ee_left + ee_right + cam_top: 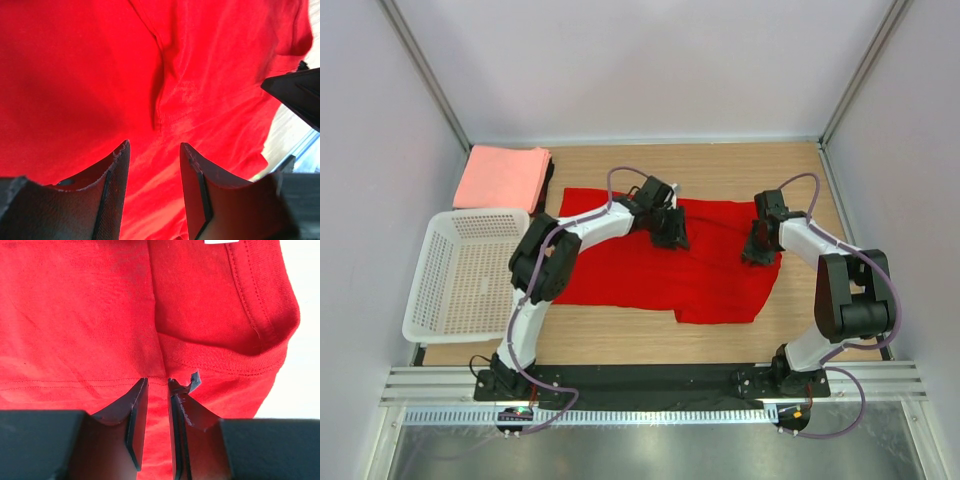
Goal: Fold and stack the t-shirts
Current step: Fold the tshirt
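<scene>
The bright red t-shirt (650, 275) lies spread and partly folded across the middle of the table. My left gripper (672, 236) is over its upper middle. In the left wrist view it (154, 146) is open, with red cloth (75, 75) below the gap and nothing held. My right gripper (757, 252) is at the shirt's right side. In the right wrist view it (157, 381) is nearly closed, over a fold of the red shirt (75, 315) by the collar seam. A folded salmon-pink shirt (502, 177) lies at the back left on a dark one (549, 176).
A white mesh basket (480, 214) stands at the left, a short way from the red shirt's left edge. Bare wooden table (800, 300) shows to the right of and in front of the shirt. Walls enclose the back and both sides.
</scene>
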`<state>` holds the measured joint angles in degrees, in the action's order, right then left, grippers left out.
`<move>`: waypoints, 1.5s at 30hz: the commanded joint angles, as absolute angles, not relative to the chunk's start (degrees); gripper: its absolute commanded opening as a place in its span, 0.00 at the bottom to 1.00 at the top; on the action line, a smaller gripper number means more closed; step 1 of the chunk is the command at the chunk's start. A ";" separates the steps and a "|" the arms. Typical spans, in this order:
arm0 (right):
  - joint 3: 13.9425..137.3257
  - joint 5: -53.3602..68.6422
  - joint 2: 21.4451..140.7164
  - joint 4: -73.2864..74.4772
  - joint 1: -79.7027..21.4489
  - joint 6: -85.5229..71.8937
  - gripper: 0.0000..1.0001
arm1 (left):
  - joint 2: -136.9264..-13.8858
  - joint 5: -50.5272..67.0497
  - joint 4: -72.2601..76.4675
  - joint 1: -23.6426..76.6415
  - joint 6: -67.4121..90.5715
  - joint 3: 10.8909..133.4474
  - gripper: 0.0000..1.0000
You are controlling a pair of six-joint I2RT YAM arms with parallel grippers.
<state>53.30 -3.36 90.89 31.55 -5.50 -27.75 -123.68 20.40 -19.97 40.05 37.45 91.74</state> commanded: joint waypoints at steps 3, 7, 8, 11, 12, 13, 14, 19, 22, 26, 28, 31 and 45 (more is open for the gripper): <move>52.56 -4.22 91.23 29.36 -5.45 -27.86 0.30 | -125.68 18.46 -17.49 42.01 36.65 94.04 0.46; 51.68 -4.13 91.58 28.04 -5.45 -27.95 0.29 | -126.82 17.49 -17.58 42.63 36.30 95.27 0.46; 51.51 -4.13 91.58 27.86 -5.45 -27.95 0.28 | -127.00 17.49 -17.58 42.71 36.30 95.27 0.46; 51.59 -4.13 91.67 27.95 -5.45 -27.95 0.23 | -128.14 17.31 -17.75 42.98 36.30 96.50 0.46; 51.59 -4.13 91.58 28.04 -5.45 -27.69 0.20 | -128.41 17.14 -17.75 43.07 36.30 97.11 0.46; 51.68 -4.13 91.50 28.12 -5.45 -27.69 0.12 | -128.76 17.23 -17.84 43.15 36.30 97.29 0.45; 51.68 -4.13 90.97 28.30 -5.45 -27.51 0.09 | -129.02 17.23 -18.02 43.15 36.30 97.64 0.45; 52.56 -4.04 89.39 29.27 -5.54 -26.98 0.01 | -129.73 17.32 -18.37 43.33 36.82 98.17 0.40; 52.91 -3.34 88.68 29.44 -5.45 -26.89 0.01 | -129.73 18.02 -18.37 43.33 37.52 98.70 0.29; 53.09 -2.81 87.89 30.06 -5.45 -26.98 0.01 | -129.38 19.42 -18.37 43.33 38.58 99.14 0.15; 53.17 -2.73 87.19 30.23 -5.45 -27.07 0.01 | -129.03 19.42 -18.46 43.33 38.85 99.14 0.08; 53.17 -2.29 86.66 30.59 -5.45 -27.07 0.01 | -128.41 19.60 -18.63 43.33 39.29 98.97 0.00; 55.63 -3.07 82.01 37.17 -5.45 -26.02 0.01 | -125.69 17.05 -30.76 43.24 44.29 105.47 0.00</move>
<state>53.43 -2.31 85.27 34.37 -5.50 -26.92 -129.47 17.67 -26.37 43.00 42.19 102.89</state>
